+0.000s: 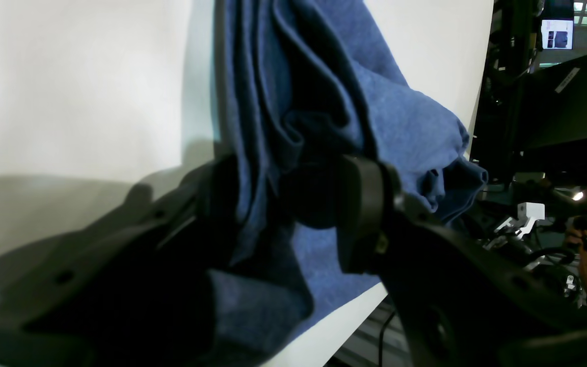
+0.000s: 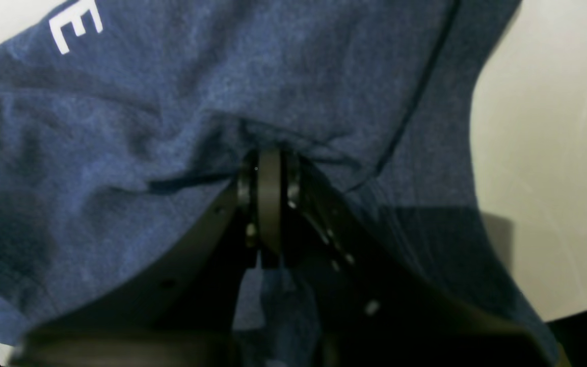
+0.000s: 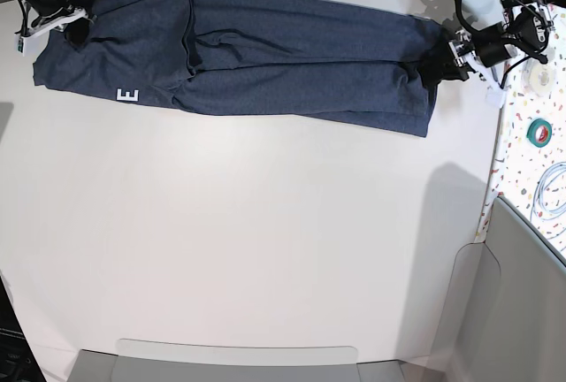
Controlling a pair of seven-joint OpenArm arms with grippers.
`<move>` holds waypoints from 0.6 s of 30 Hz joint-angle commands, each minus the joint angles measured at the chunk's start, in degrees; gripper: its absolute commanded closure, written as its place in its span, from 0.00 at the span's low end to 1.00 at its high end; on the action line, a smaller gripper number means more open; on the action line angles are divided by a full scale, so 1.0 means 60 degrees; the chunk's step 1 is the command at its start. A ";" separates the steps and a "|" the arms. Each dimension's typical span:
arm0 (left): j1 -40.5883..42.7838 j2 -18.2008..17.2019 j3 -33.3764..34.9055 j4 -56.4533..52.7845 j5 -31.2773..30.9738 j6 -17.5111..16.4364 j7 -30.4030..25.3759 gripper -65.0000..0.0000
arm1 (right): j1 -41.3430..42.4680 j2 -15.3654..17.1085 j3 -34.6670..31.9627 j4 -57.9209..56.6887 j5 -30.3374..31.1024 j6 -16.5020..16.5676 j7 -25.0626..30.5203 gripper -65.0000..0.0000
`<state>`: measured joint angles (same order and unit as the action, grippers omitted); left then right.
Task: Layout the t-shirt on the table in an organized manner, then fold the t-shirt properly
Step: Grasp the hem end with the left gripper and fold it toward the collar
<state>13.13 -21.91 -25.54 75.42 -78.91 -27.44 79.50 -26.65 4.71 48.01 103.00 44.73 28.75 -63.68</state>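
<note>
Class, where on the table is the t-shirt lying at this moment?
In the base view the t-shirt stretches along the far edge of the table, with the right end effector at one end and the left end effector at the other.

Dim cluttered room with a lit monitor (image 1: 557, 33), beside it a confetti-speckled strip (image 3: 531, 126) with a green tape roll (image 3: 540, 130).

t-shirt (image 3: 265, 55) — white "H", "E"

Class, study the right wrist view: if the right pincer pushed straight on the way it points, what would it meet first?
The t-shirt: the right pincer is shut with its tips at the blue cloth, so it would press into that fabric at once. Whether the table lies right behind is unclear.
</note>
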 commanded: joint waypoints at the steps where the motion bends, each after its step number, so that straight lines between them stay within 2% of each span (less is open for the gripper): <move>1: -0.0012 -0.0150 -0.0014 0.0082 0.0002 0.0024 0.0083 0.54 | -0.0034 0.0131 0.0050 0.0174 0.0098 0.0065 0.0145 1.00; 9: -0.0012 -0.0136 0.0352 0.0082 0.0075 0.0024 0.0083 0.56 | -0.0034 0.0101 0.0050 0.0174 0.0098 0.0065 0.0145 1.00; 11: -0.0012 -0.0033 0.0352 0.0097 0.0090 0.0024 0.0083 0.63 | -0.0034 0.0101 0.0050 0.0174 0.0098 0.0065 0.0145 1.00; 16: -0.0012 -0.0048 0.0352 0.0112 0.0090 0.0024 0.0083 1.00 | -0.0034 0.0116 0.0050 0.0174 0.0098 0.0065 0.0145 1.00; 18: -0.0012 -0.0048 0.0352 0.0126 0.0032 0.0024 0.0083 1.00 | 0.0098 0.0116 0.0050 0.0174 0.0098 0.0065 0.0145 1.00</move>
<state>12.97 -21.65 -23.38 75.81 -78.48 -27.66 79.46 -26.22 4.69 48.03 103.00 44.66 28.75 -63.83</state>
